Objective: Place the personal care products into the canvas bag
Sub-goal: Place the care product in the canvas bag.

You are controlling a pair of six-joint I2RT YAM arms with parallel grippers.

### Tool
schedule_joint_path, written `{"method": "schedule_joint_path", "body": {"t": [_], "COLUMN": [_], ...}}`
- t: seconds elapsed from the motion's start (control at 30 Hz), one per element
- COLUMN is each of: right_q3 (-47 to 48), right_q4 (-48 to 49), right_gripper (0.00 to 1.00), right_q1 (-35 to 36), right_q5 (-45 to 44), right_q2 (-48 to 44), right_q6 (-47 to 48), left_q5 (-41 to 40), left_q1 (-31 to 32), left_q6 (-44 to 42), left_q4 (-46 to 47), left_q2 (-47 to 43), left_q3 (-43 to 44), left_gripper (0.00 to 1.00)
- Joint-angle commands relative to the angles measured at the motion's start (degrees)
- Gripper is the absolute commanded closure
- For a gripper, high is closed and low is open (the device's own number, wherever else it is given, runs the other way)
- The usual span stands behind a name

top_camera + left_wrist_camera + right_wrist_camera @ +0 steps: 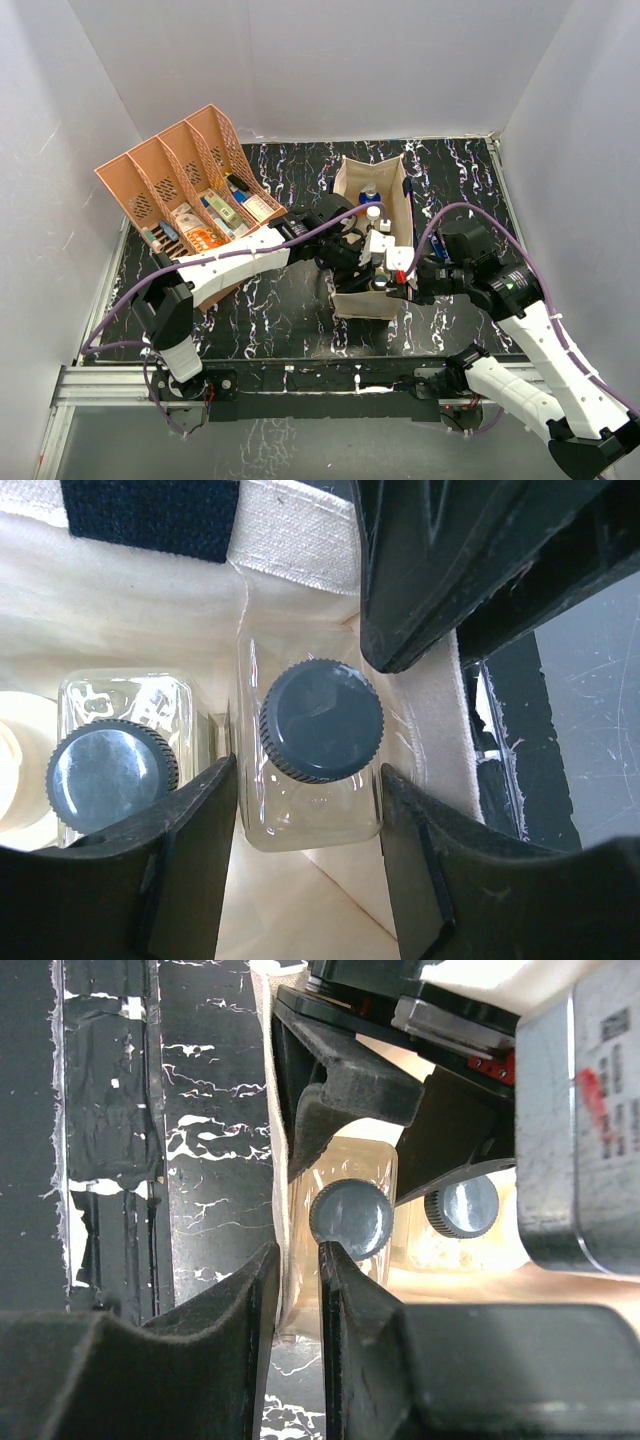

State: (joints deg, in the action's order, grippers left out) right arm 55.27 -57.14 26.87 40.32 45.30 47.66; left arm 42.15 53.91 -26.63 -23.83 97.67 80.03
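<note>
The cream canvas bag [350, 180] stands open in the middle of the table. My left gripper [378, 275] reaches down into its near end. In the left wrist view its fingers [200, 820] press both sides of a clear bottle with a dark cap [320, 720], which stands in the bag's corner. A second clear dark-capped bottle [112, 770] stands beside it, and a cream container [15, 770] shows at the left edge. My right gripper [297, 1255] is slightly open at the bag's near wall [285, 1160]. A white-capped bottle [373, 212] and a blue-capped one [369, 192] stand deeper in the bag.
An orange perforated compartment tray [150, 185] with small colourful packets stands at the back left. A blue object [437, 243] lies just right of the bag. White walls enclose the black marbled table [280, 310]. Both arms crowd the bag's near end.
</note>
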Motion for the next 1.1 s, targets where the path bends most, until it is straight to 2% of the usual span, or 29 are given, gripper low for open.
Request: {"method": "schedule_joint_path", "body": {"t": [0.0,0.07,0.13,0.27,0.77,0.87,0.97,1.07], "right_q3": [0.9,0.7,0.4,0.1,-0.1,-0.2,-0.3,-0.1], "right_q4": [-2.7,-3.6,-4.0,-4.3,-4.1,-3.8,-3.3,-3.0], "right_gripper": [0.74,0.72,0.72,0.71,0.71,0.71,0.71,0.71], "right_q1": [-0.2,-0.2,-0.3,-0.2,-0.3,-0.3,-0.2,-0.3], "right_q5": [0.4,0.5,0.5,0.7,0.6,0.5,0.2,0.1], "right_q2": [-0.4,0.1,0.4,0.3,1.2,1.1,1.2,1.3], "right_q6": [2.2,3.2,3.9,4.6,5.3,5.1,4.6,4.4], "left_q5": [5.4,5.2,4.9,4.0,1.2,1.4,2.9,4.0], "left_q1": [1.0,0.9,0.9,1.0,0.9,1.0,1.0,1.0], "left_q6": [0.6,0.4,0.3,0.0,-2.2,-2.0,-1.6,1.0], "left_q4": [-5.2,-5.7,-6.3,-7.7,-12.1,-11.9,-10.8,-7.7], "left_q2": [-4.5,-4.9,-5.4,-6.9,-10.2,-10.3,-9.9,-9.1], "left_q3": [0.7,0.8,0.5,-0.2,2.9,2.9,2.3,2.1], "left_gripper": [0.8,0.89,0.94,0.95,0.5,0.48,0.57,0.81]}}
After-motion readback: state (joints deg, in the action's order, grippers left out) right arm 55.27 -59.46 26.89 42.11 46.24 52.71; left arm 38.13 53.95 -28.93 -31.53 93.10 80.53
